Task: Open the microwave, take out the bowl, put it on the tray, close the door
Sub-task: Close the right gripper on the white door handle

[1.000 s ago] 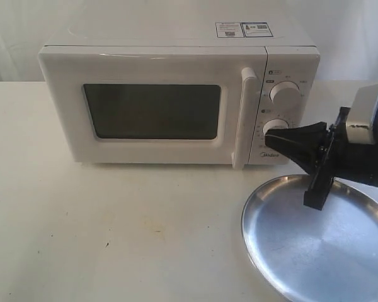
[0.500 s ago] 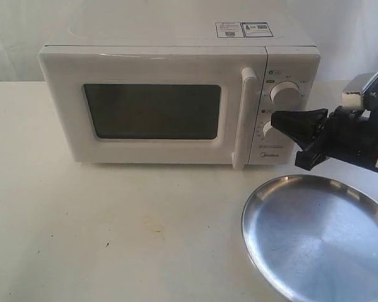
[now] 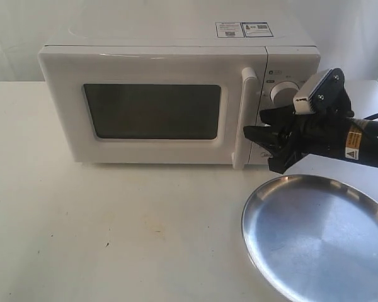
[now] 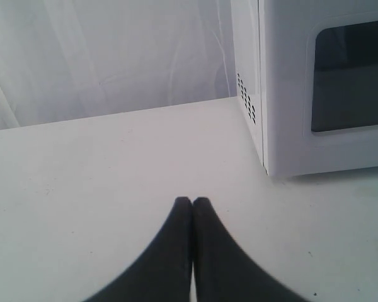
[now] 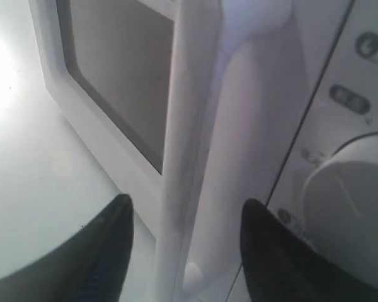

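Observation:
The white microwave (image 3: 176,100) stands at the back of the table, its door (image 3: 152,112) closed, dark window facing me. My right gripper (image 3: 257,129) is open right in front of the tall vertical handle (image 3: 244,116), well above the table. In the right wrist view the handle (image 5: 192,145) runs between the two fingers (image 5: 107,251), neither touching it. My left gripper (image 4: 192,202) is shut on nothing, high over the table beside the microwave's vented side (image 4: 247,94); the exterior view does not show it. The bowl is hidden.
Two round knobs (image 3: 283,93) sit on the control panel behind my right arm (image 3: 359,141); one knob (image 5: 349,201) shows in the right wrist view. Stickers (image 3: 242,29) lie on the microwave top. White curtain behind; bare table (image 3: 113,226) in front.
My right gripper has come down a little, turned, and moved left from the knobs to the door handle, with its fingers now spread either side of the bar.

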Motion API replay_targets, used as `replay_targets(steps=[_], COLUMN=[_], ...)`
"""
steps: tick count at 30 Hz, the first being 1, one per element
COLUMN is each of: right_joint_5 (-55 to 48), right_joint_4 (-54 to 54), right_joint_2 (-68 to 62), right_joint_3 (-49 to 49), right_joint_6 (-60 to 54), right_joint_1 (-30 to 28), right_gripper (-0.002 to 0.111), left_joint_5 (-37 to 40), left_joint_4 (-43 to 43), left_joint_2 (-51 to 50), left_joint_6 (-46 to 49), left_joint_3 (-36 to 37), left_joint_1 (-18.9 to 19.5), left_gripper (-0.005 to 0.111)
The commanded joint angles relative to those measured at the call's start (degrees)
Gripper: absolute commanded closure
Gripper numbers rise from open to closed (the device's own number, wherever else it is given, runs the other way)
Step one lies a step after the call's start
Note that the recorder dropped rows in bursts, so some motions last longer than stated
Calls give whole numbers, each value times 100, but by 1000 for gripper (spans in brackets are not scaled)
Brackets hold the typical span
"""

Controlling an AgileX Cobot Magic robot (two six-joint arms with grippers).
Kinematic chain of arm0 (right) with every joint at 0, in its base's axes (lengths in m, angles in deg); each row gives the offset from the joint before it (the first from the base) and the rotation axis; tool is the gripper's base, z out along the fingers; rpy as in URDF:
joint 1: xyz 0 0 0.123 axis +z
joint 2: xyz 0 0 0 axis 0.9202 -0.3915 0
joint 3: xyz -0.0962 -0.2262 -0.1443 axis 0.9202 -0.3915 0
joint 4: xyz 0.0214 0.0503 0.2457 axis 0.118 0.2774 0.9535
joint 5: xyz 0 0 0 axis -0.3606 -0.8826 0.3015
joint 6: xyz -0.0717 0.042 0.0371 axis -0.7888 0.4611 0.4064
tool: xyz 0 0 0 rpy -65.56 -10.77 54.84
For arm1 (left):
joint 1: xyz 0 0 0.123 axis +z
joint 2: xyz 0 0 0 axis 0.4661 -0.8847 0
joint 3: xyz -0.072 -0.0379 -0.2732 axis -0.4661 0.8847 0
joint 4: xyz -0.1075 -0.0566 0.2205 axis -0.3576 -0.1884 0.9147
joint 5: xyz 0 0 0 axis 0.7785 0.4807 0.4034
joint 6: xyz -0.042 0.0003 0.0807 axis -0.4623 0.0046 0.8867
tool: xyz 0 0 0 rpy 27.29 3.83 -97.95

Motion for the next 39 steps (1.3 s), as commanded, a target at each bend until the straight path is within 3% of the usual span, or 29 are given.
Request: replay_targets(steps=[1,7,16,19,22,31,39], right_joint_5=[244,438,-216,-424,-438,-312,757], right_joint_4=[25,-326,-29,241,241,-64,-1120], right_joint_2=[3,3,3,3,3,3,3], right_joint_3=[76,212,351,351,351,351,351], right_joint_6=[-102,369,358,234,181,166,340], right_joint_1=[6,88,477,572,570,570,570], right_gripper=[63,63,65,81,109,108,108], left_joint_5=[-21,-21,-21,-21,-21,-21,-21], left_joint_4=[-55,-55,-55,-55,-55,-55,-55], left_joint_2=[12,12,12,12,12,12,12], left_joint_6=[0,0,0,0,0,0,0], left_joint_3=[-16,-16,-16,-16,-16,-16,-16], left_joint_1=[-23,-23,-23,-23,-23,-23,-23], left_gripper=[107,107,107,107,107,107,107])
